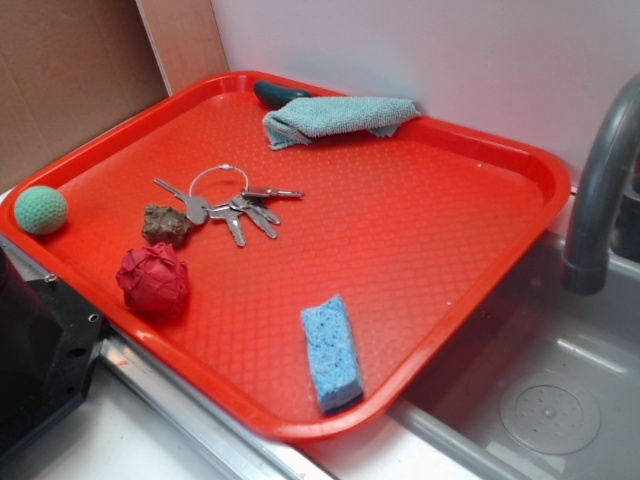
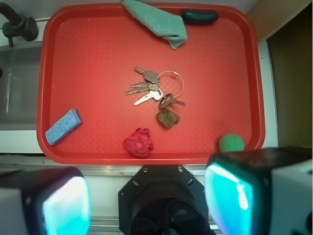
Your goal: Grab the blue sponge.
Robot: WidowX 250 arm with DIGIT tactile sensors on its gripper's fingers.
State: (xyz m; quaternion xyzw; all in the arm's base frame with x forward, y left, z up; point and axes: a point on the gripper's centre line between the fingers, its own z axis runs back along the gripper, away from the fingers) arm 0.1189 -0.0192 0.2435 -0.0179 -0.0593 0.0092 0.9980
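The blue sponge (image 1: 331, 352) (image 2: 63, 126) is a small light-blue speckled foam block lying flat on the red tray (image 1: 420, 230) (image 2: 98, 54), close to the tray's near corner beside the sink. In the wrist view my gripper (image 2: 146, 203) is high above the scene and back over the robot base, outside the tray. Its two teal-padded fingers (image 2: 66, 205) stand wide apart with nothing between them. The sponge lies far ahead and to the left of the fingers. The exterior view does not show the gripper.
On the tray lie a bunch of keys (image 1: 230, 203) (image 2: 154, 88), a brown rock (image 1: 166, 224), a red crumpled ball (image 1: 152, 281), a green knitted ball (image 1: 41, 210), a folded teal cloth (image 1: 335, 117) and a dark object (image 1: 280, 94). A sink (image 1: 560, 390) with a grey faucet (image 1: 600, 190) adjoins the tray.
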